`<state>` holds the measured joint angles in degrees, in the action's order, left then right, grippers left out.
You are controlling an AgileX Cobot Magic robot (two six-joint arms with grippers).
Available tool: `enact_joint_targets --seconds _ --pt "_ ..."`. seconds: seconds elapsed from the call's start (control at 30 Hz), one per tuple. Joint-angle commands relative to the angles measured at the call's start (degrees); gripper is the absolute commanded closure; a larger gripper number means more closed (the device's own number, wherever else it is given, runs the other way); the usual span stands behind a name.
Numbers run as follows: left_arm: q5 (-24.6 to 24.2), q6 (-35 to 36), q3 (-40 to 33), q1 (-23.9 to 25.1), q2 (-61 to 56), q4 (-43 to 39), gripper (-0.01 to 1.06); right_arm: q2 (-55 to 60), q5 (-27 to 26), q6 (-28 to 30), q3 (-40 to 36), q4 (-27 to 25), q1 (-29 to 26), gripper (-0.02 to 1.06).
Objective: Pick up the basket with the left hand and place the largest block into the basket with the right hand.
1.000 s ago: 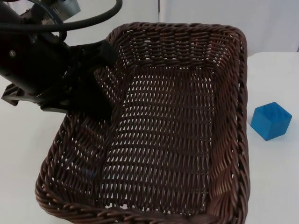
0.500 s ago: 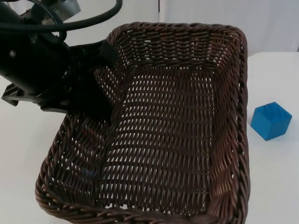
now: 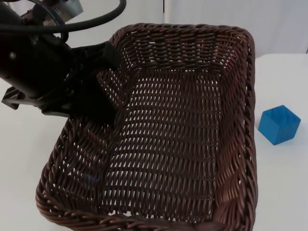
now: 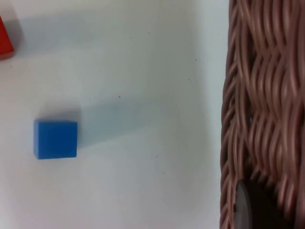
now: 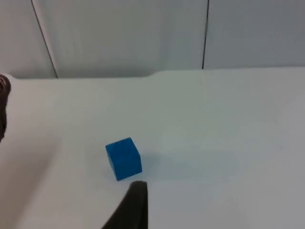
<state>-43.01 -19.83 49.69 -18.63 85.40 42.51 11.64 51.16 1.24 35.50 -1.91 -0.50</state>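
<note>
The left gripper (image 3: 98, 91), at the upper left of the top view, has its fingers clamped on the left wall of the dark brown wicker basket (image 3: 240, 159). The basket takes up most of the middle of that view, and from the way it covers the worktop (image 3: 284, 187) it looks lifted, though I can't be sure. In the left wrist view the woven wall (image 4: 257, 95) runs beside one black fingertip (image 4: 250, 207).

A blue block (image 3: 279, 124) sits on the white worktop at the right edge of the top view, just beside the basket's right rim but apart from it. The left wrist view has a blue cube (image 4: 55, 139) and the edge of a red block (image 4: 5, 43), well apart. The right wrist view looks toward the blue block (image 5: 124, 158); I cannot tell whether the right gripper's fingers are apart or together.
</note>
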Motion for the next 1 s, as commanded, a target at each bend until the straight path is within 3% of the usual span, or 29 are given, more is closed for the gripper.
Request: enact_joint_targets --seconds 0.0,0.23,0.5,0.73,0.97 --pt "-0.23 0.00 -0.06 0.00 -0.82 1.05 1.05 2.80 -1.77 0.88 0.70 -0.37 -0.11 0.13" --pt "-0.23 0.00 -0.06 0.00 -0.82 1.05 1.05 14.18 -6.05 3.98 2.85 -2.91 -0.11 0.13" --pt "-0.04 0.00 -0.06 0.00 -0.82 0.94 1.05 23.69 -7.50 3.98 6.16 -2.91 -0.11 0.13" --pt "-0.04 0.00 -0.06 0.00 -0.82 0.94 1.05 32.02 -12.28 4.27 7.15 -2.91 -0.11 0.13" --pt "0.06 0.00 -0.06 0.00 -0.82 1.00 1.05 42.53 -11.89 8.21 9.76 -4.77 -0.11 0.13"
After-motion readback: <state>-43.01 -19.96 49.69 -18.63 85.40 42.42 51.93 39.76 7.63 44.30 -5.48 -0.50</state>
